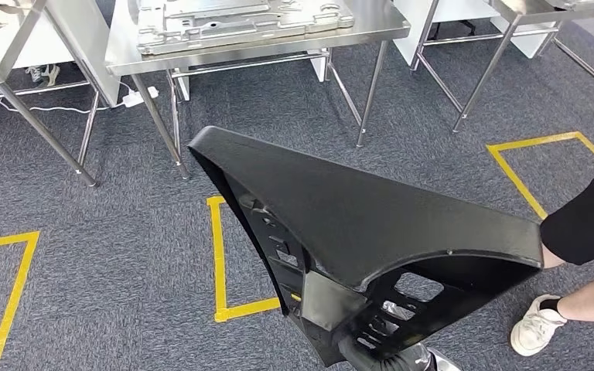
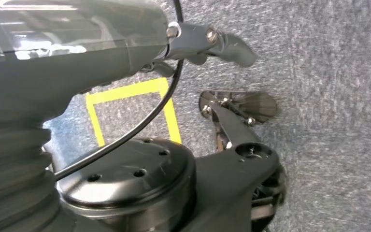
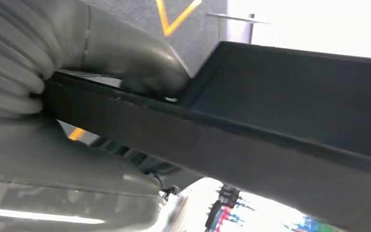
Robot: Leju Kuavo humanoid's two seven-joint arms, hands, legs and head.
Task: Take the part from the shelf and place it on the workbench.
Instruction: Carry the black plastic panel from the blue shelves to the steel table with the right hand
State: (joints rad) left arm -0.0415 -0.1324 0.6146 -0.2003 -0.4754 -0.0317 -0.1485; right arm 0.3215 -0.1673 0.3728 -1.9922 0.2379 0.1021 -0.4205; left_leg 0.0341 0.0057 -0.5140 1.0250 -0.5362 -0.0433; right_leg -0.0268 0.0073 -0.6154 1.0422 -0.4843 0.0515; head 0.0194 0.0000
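Holding the black part (image 1: 371, 224) in my right hand (image 3: 125, 72) — thumb clamped over its edge — above the grey floor (image 1: 108, 232), short of the steel desk (image 1: 124, 58). My left hand (image 2: 207, 43) hangs, grip unclear.

Grey ribbed wrist cover (image 3: 5, 72) (black cable (image 2: 140, 128))

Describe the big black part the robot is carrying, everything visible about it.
The black part is a large, roughly triangular panel, matte and plastic-looking, with a raised rim and a ribbed underside with cut-out openings near its lower end. It is held up over the grey carpet, its broad edge toward the steel tables. In the right wrist view the right robot hand grips its edge, thumb pressed on the rim. A person stands at its right.
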